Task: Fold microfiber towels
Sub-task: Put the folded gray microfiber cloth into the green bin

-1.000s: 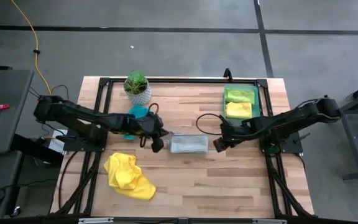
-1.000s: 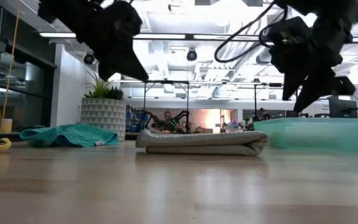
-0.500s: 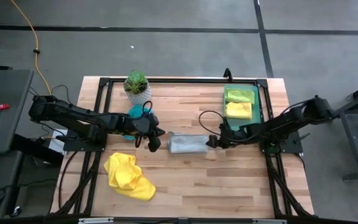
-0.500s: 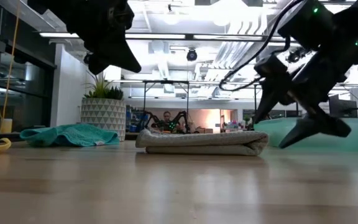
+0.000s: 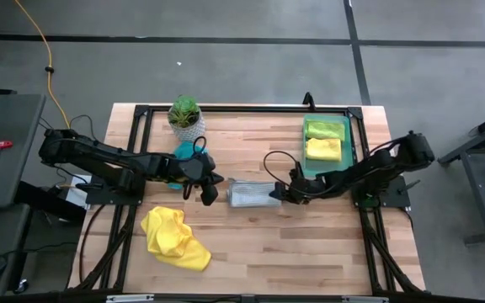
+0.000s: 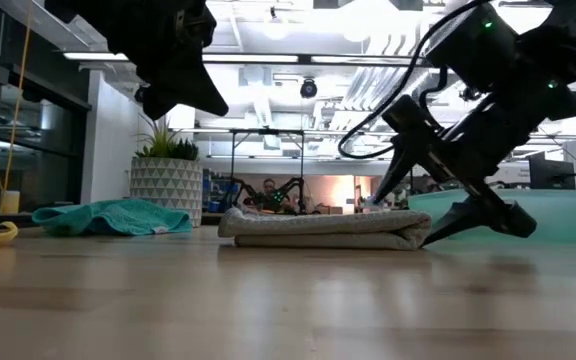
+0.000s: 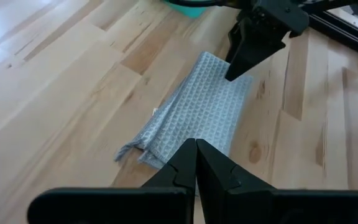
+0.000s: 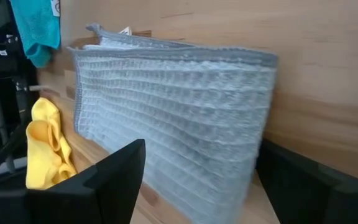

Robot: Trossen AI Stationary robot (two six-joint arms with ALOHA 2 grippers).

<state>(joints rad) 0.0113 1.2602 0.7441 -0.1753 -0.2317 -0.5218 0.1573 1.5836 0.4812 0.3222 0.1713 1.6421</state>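
A grey-white towel (image 5: 255, 194) lies folded flat at the table's middle; it also shows in the low view (image 6: 323, 228). My right gripper (image 5: 279, 194) is open at the towel's right end, its two fingers on either side of that end (image 8: 253, 155). My left gripper (image 5: 209, 192) is shut and empty, hovering above the table just left of the towel (image 7: 194, 112). A teal towel (image 5: 188, 151) lies crumpled behind it. A crumpled yellow towel (image 5: 175, 238) lies at the near left. My right gripper comes slanting down from the table's right at the towel's folded right end (image 6: 413, 232). One finger (image 6: 393, 165) stands over the towel's top and the other (image 6: 468, 215) low by the table. I cannot tell whether they touch the towel.
A translucent green tray (image 5: 349, 143) at the far right holds a lime green towel (image 5: 325, 128) and a folded yellow towel (image 5: 323, 149). A potted plant (image 5: 186, 118) stands at the far left. Bare wood lies along the near edge to the right of the yellow towel.
My right gripper has gone down and toward the table's left, from clear of the grey-white towel to its right end. My left gripper has drawn back a little to the left and up. The towel has stayed where it was.
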